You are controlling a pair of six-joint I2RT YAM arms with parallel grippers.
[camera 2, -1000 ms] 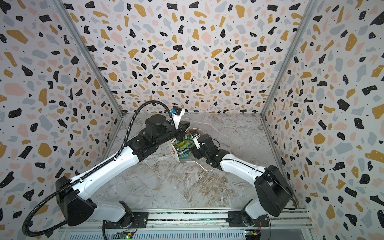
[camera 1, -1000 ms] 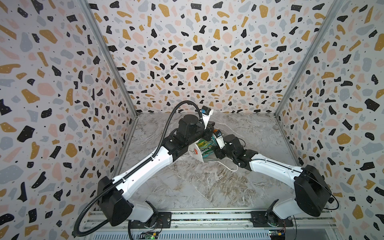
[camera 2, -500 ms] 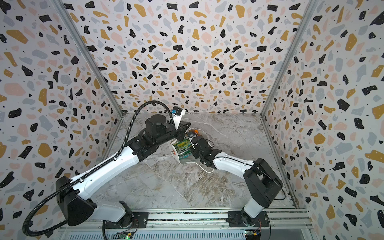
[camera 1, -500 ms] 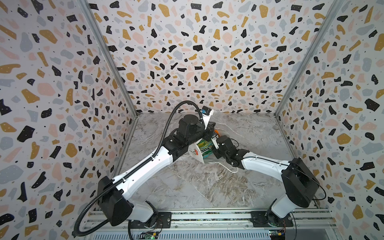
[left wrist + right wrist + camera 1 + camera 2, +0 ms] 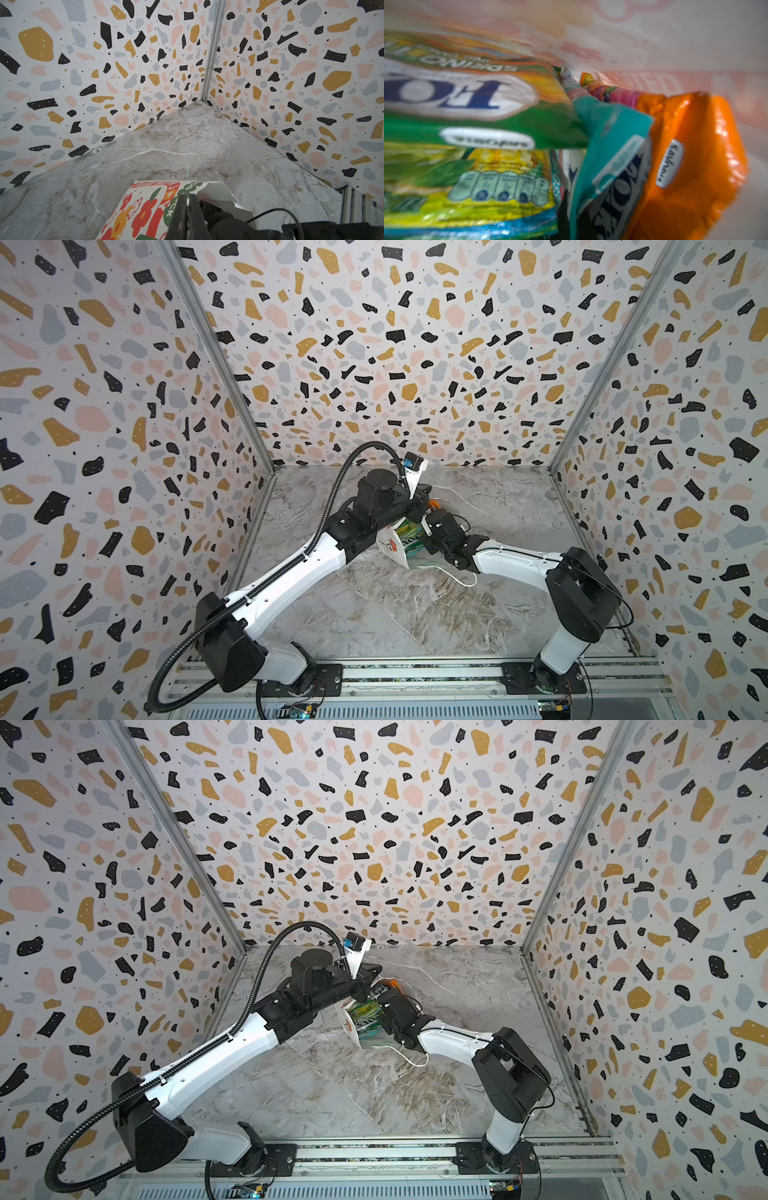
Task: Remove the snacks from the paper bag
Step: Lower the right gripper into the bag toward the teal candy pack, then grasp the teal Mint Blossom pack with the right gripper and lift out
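Note:
The paper bag (image 5: 391, 548) (image 5: 346, 1026) lies on its side mid-table, white with red flowers (image 5: 145, 209). My left gripper (image 5: 188, 197) (image 5: 419, 508) is shut on the bag's upper rim and holds the mouth open. My right gripper (image 5: 574, 216) (image 5: 424, 531) reaches into the mouth. Its dark fingers are shut on the edge of a teal snack packet (image 5: 608, 145). Green-yellow packets (image 5: 467, 93) lie beside it and an orange one (image 5: 685, 155) on its other side. In both top views the snacks (image 5: 409, 536) (image 5: 364, 1014) show in the bag's mouth.
A white cord handle (image 5: 457, 578) (image 5: 412, 1058) trails from the bag over the marble table (image 5: 415, 614) toward the front. Terrazzo-patterned walls (image 5: 374, 364) close in three sides. A metal rail (image 5: 415, 672) carrying both arm bases runs along the front edge.
My right gripper pushed deeper into the bag and closed from open onto the teal packet. The right arm's elbow swung left. The left arm and the bag held still.

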